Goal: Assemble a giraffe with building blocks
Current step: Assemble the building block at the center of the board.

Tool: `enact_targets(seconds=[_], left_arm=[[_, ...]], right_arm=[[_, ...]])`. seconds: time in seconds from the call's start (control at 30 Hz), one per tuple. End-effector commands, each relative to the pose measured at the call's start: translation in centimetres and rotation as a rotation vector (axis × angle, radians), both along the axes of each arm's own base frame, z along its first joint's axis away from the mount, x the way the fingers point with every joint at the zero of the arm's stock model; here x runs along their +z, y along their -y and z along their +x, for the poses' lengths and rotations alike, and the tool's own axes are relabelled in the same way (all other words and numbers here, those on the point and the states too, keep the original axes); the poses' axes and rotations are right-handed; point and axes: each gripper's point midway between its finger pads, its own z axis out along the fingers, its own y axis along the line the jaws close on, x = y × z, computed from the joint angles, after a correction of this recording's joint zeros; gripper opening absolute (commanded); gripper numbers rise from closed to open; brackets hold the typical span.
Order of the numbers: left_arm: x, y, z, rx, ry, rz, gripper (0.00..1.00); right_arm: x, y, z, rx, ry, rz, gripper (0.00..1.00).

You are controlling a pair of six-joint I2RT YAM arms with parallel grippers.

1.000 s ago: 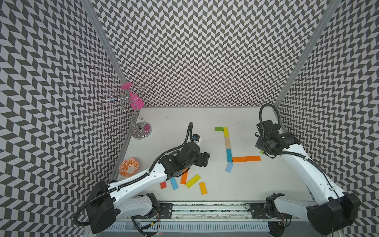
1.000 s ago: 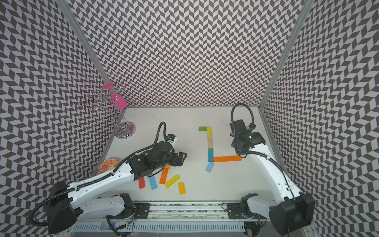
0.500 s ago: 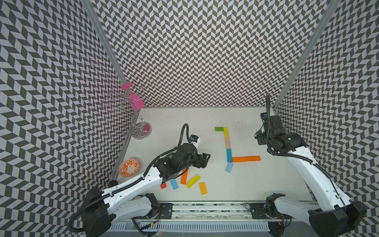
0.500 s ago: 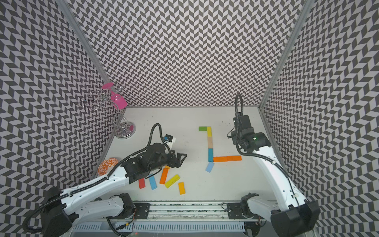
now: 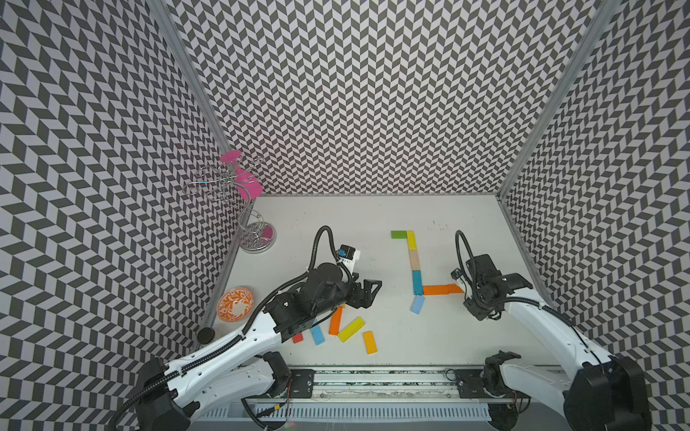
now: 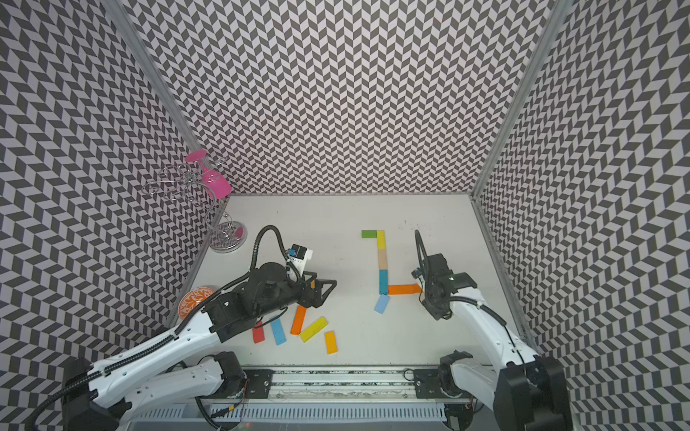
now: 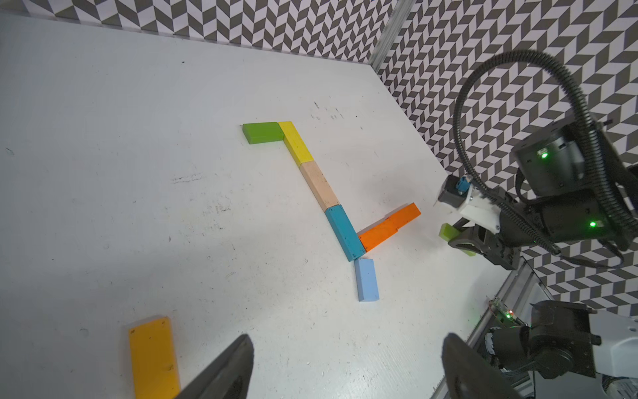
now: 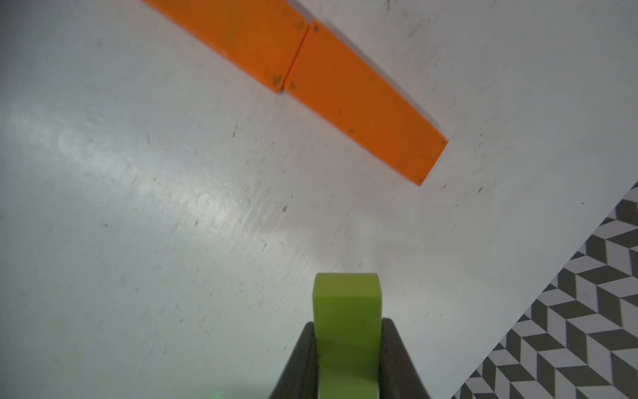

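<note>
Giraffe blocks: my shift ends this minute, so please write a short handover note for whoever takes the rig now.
Grippers: left gripper open, empty; right gripper shut on the light green block, near the free end of the orange pair.
Done: green block, yellow block, tan block and teal block form the head and neck; the orange pair branches off the teal block; light blue block lies at its near end.
Left: place the light green block, then the loose red block, blue block, single orange block, loose yellow block and amber block.
</note>
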Motion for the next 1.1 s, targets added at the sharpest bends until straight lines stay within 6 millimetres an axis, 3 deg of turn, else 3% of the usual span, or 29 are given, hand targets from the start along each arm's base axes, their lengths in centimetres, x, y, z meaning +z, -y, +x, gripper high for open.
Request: enact_targets(seconds=[0.0, 0.33, 0.73, 1.07], left_arm=[[0.6, -0.1, -0.3, -0.011, 0.004, -0.018, 0.86], [1.2, -0.5, -0.4, -0.005, 0.024, -0.035, 0.87], [1.2, -0.8, -0.3, 0.008, 0.027, -0.032, 0.88], [1.2, -0.6, -0.5, 0.001, 0.029, -0.037, 0.88]], right_arm=[[0.1, 0.0, -0.3, 0.030, 0.015, 0.034, 0.00], [-1.9, 0.8, 0.3, 0.002, -0.059, -0.008, 0.00], [-2.9, 1.1, 4.2, -0.034, -0.061, 0.004, 0.01], [-4.0, 2.0, 4.0, -0.061, -0.130, -0.020, 0.11]])
